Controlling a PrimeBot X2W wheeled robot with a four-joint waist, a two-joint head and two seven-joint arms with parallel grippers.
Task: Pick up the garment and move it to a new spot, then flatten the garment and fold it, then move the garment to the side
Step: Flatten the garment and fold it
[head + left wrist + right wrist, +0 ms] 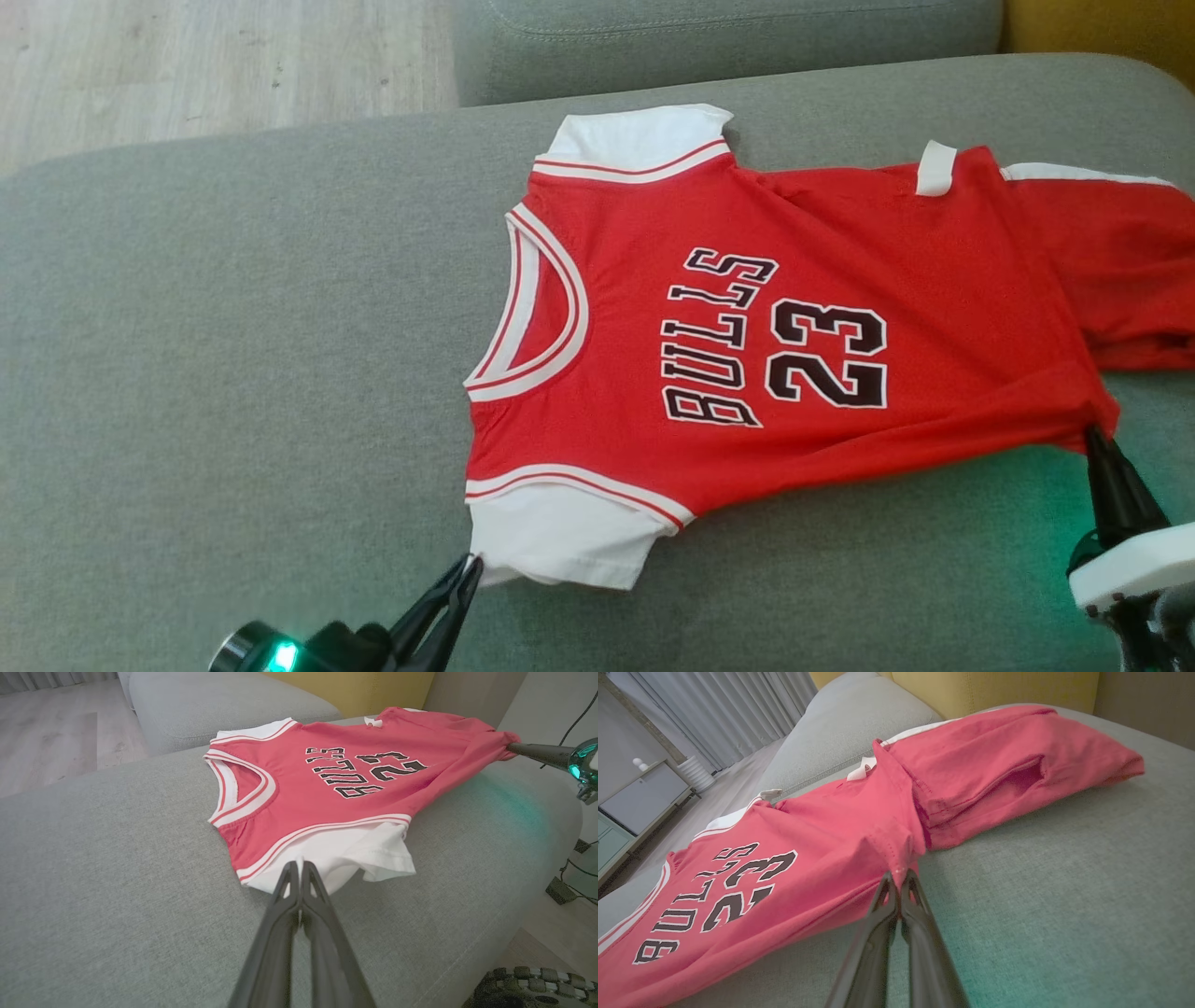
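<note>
Head view: red jersey (pixel 794 327) lies front-up on grey sofa (pixel 233 327), neck twd the left. L gripper (pixel 471 565) at bottom left, jaws shut, pinching corner of near white sleeve (pixel 560 532). R gripper (pixel 1094 434) at lower right, jaws shut on corner of red hem (pixel 1074 411).

L wrist view: fingers pressed together w/ sleeve edge at the tips; R gripper at far right, gripping hem.

R wrist view: fingers closed on hem corner, cloth drawn to a peak; more red cloth in folded layers beyond.
</note>
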